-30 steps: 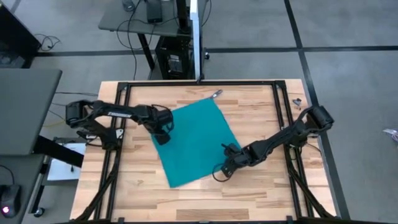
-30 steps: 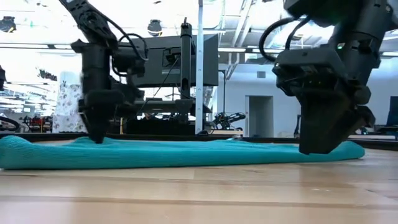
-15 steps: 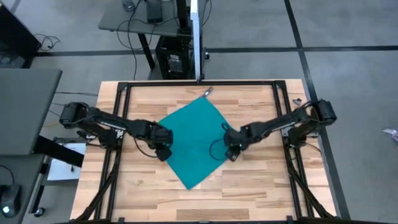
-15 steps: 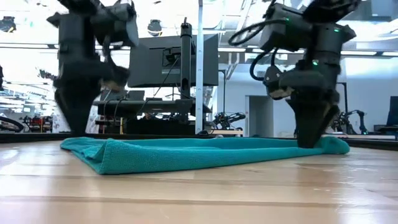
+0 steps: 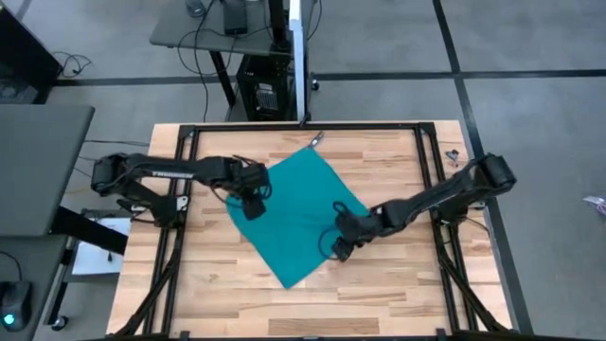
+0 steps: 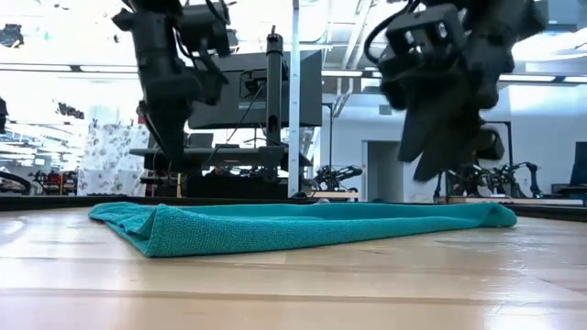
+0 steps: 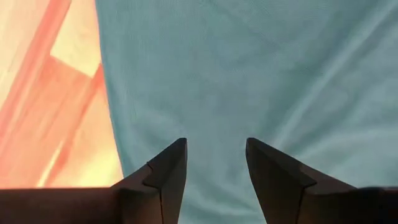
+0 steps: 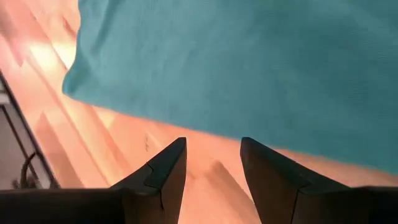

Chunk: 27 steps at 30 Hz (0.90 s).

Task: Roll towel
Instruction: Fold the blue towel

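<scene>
Your teal towel [image 5: 301, 220] lies flat as a diamond at the middle of the wooden table [image 5: 398, 284], unrolled. Your left gripper [image 5: 252, 205] hovers open over its nine o'clock corner and your right gripper [image 5: 339, 244] hovers open off its four o'clock edge, both holding nothing, probably placed to catch opposite sides for rolling.

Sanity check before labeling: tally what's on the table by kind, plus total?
Teal towel: 1
Dark end effectors: 2, left end effector and right end effector, both open above the towel
Small metal item at the table's far edge, too small to identify: 1
Total: 4
</scene>
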### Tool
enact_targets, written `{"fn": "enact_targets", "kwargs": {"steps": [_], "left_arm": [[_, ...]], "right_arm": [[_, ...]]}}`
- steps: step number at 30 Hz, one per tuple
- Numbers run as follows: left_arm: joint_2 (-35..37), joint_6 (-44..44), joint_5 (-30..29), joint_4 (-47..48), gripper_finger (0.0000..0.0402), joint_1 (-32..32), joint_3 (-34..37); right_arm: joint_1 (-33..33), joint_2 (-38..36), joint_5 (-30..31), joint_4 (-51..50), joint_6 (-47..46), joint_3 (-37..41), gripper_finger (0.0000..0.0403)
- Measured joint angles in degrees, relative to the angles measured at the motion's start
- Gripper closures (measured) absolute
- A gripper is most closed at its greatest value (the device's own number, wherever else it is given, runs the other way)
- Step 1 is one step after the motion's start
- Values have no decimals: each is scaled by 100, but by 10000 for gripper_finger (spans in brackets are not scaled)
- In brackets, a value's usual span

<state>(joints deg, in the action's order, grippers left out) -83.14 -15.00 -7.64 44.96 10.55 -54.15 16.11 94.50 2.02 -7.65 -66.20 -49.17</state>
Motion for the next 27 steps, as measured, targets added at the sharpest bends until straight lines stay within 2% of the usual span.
{"fn": "enact_targets", "kwargs": {"steps": [6,13,20,27], "left_arm": [[-731,832,238,-495,251,238,0],[-1367,1071,262,-619,251,269,0],[-1379,988,313,-581,251,264,-11],[-1285,869,454,-349,251,261,9]], "right_arm": [[26,989,127,1726,-607,0,255],[498,1425,185,2000,-984,-164,255],[996,1273,157,1795,-968,-219,255],[644,544,27,1233,-567,-216,255]]}}
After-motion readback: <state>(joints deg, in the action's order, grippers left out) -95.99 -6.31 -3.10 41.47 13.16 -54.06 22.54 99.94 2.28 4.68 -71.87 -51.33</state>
